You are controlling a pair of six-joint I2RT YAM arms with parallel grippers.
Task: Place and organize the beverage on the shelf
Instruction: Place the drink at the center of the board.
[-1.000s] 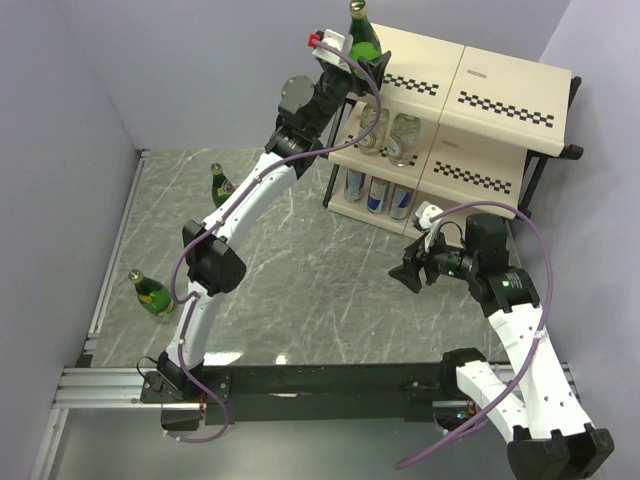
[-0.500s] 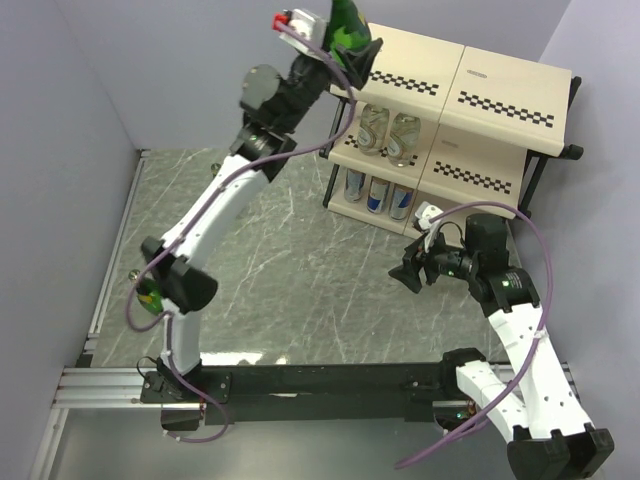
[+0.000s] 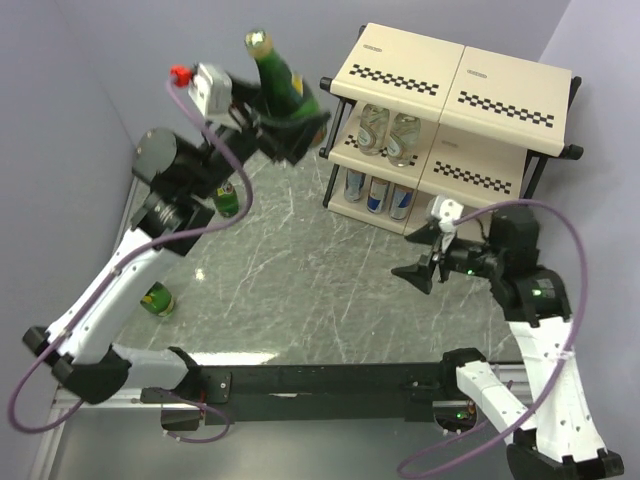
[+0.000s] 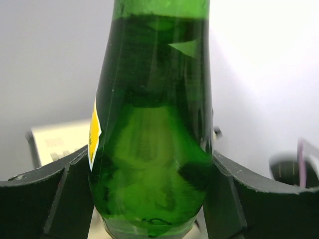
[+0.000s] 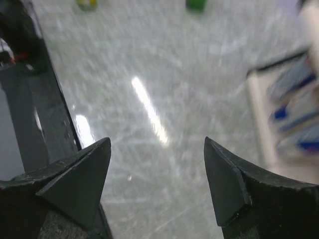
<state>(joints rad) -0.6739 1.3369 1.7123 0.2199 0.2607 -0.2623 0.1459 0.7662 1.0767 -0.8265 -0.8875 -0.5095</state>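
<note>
My left gripper is shut on a green glass bottle with a yellow label, held high and tilted, left of the shelf. It fills the left wrist view between the jaws. Two clear bottles stand on the shelf's middle board and three slim silver-and-blue cans on its bottom board. Two more green bottles stand on the table, one behind the left arm and one at the left. My right gripper is open and empty in front of the shelf, above the table.
The marble-patterned table lies between grey walls. A black rail runs along the near edge with the arm bases. Purple cables loop off both arms. The shelf's top board is bare.
My left arm has swung away from the shelf top, up and to the left, carrying the green bottle, which now tilts. My right arm has shifted slightly right, its gripper staying open.
</note>
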